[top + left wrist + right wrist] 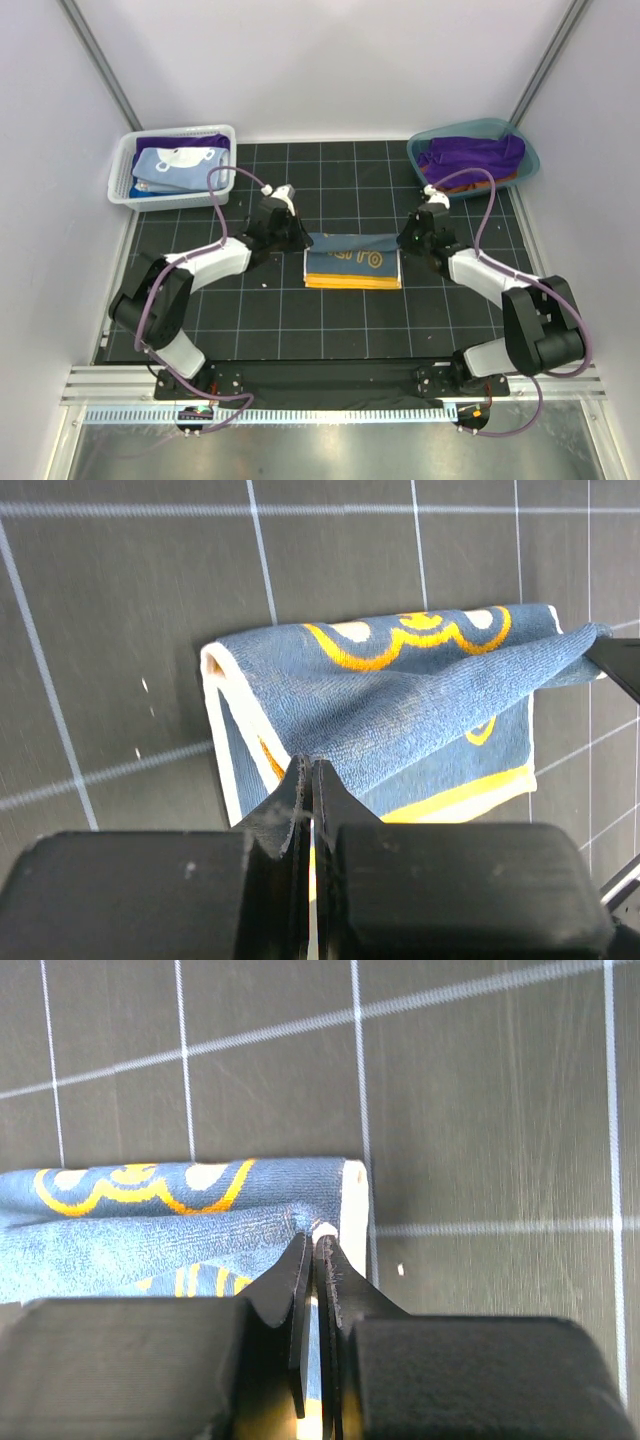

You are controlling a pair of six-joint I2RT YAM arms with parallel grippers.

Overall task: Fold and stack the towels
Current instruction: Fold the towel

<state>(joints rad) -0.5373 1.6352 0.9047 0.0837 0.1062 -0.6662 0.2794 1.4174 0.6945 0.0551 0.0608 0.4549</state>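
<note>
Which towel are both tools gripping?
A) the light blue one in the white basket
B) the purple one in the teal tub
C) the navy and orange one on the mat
C: the left tool and the right tool are each shut on the navy and orange towel.

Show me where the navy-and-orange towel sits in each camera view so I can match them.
Top external: navy-and-orange towel at the centre of the mat, between left claw and right claw.
Left wrist: centre to right, its top layer pinched in the left claw.
Right wrist: left half, its white-edged corner pinched in the right claw.
Shared landmark: the orange curly print on the navy face.
</note>
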